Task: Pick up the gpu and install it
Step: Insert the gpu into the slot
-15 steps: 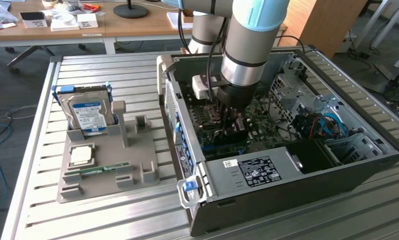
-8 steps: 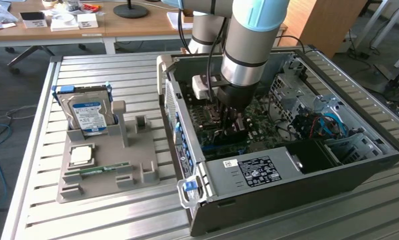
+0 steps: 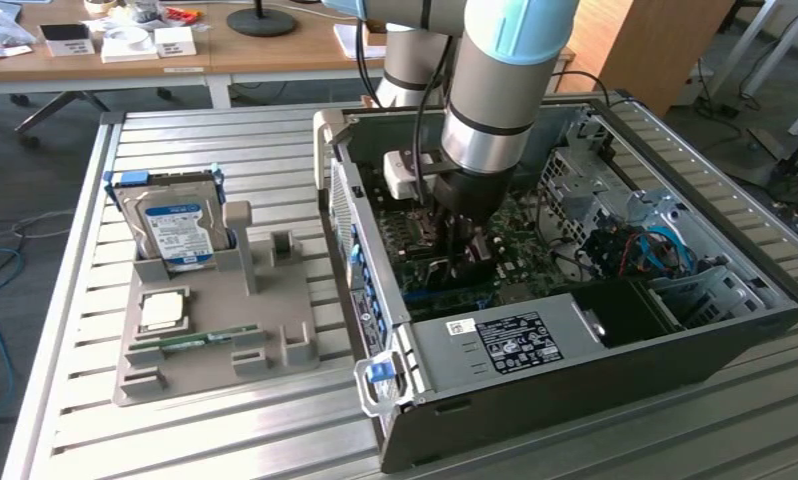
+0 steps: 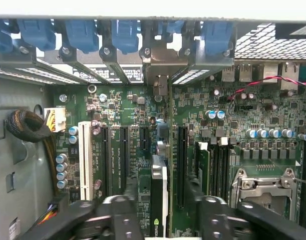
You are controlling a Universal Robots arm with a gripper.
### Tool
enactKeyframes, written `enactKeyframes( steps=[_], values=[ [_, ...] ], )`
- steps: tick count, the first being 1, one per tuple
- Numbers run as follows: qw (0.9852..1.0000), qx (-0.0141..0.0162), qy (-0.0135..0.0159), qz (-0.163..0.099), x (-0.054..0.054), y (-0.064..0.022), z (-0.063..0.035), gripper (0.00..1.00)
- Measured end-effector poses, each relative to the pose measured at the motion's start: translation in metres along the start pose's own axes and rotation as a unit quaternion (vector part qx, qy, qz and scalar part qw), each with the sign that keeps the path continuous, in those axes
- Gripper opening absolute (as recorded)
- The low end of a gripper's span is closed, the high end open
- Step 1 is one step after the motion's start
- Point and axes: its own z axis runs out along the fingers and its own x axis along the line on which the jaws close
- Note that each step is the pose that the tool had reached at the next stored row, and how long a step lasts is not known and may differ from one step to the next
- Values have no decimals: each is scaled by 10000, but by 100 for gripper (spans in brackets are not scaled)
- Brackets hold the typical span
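Observation:
The gpu [image 4: 159, 195] stands on edge in a motherboard slot inside the open computer case [image 3: 719, 330]. Its silvery bracket [image 4: 159, 75] sits against the case's rear wall under the blue clips. My gripper [image 4: 163, 212] straddles the card's near end. Its two black fingers [image 4: 117, 215] stand apart from the card with a small gap on each side, so it is open and holds nothing. In the exterior view the arm reaches straight down into the case, and the gripper [image 3: 463, 250] is low over the green motherboard [image 3: 533, 265].
A grey holder [image 3: 279, 345] on the slatted table at the exterior view's left carries a silver hard drive [image 3: 175, 225], a square processor [image 3: 163, 310] and a green memory stick [image 3: 192, 338]. The power supply [image 3: 506, 345] and drive cage hem in the motherboard.

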Motion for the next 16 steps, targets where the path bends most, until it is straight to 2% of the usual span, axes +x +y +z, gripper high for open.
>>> enactKeyframes(
  steps=[2,3,5,6,7,11,16],
  values=[
    [10000,0,0,0,0,0,0,56],
    [10000,0,0,0,0,0,0,56],
    [10000,0,0,0,0,0,0,68],
    [10000,0,0,0,0,0,0,68],
    [10000,0,0,0,0,0,0,75],
    [10000,0,0,0,0,0,-1,75],
    [10000,0,0,0,-2,-1,-64,75]
  ],
)
